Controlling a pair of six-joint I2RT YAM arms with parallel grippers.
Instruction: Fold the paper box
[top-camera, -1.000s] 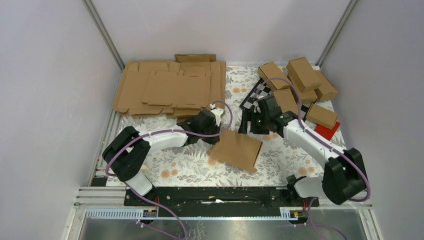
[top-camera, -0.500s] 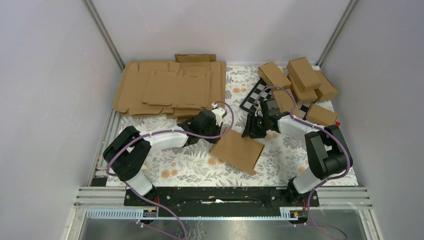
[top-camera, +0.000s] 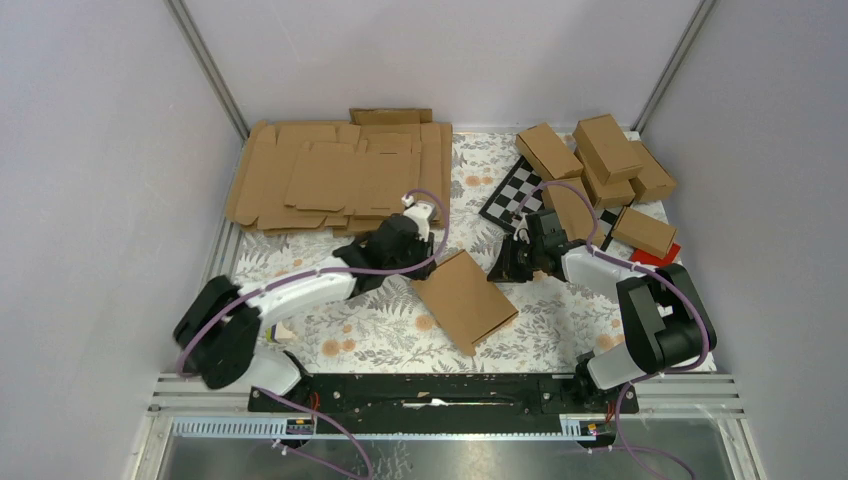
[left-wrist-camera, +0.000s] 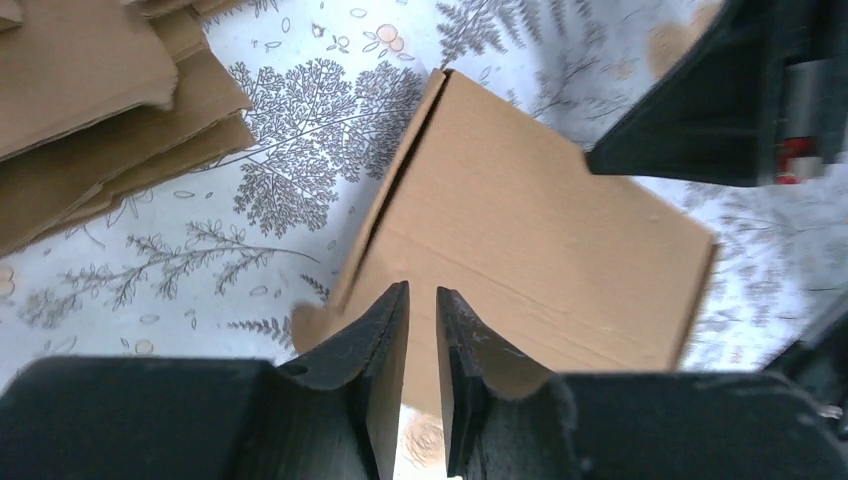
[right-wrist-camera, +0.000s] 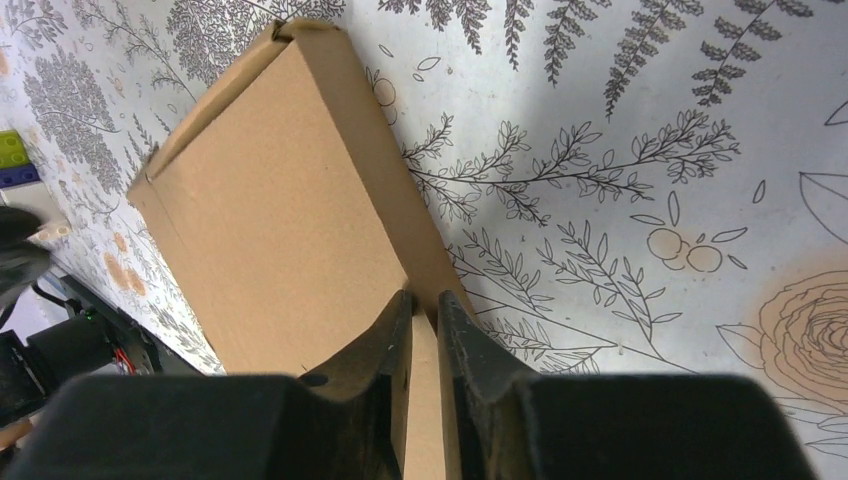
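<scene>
The paper box lies as a flat brown carton on the floral table cover, between the two arms. It fills the middle of the left wrist view and the left half of the right wrist view. My left gripper is at the box's far left edge. Its jaws stand a narrow gap apart over the cardboard, with nothing pinched between them. My right gripper is at the middle of the box's far right edge. There its jaws are shut on a strip of the box's side wall.
A thick pile of flat cardboard blanks lies at the back left, just behind my left wrist. Several folded cartons are heaped at the back right beside a checkerboard card and a red object. Grey walls enclose the table.
My right gripper came down to the box's edge and closed on it. The box turned and slid a little towards the front. My left jaws parted slightly and the left arm lifted its gripper.
</scene>
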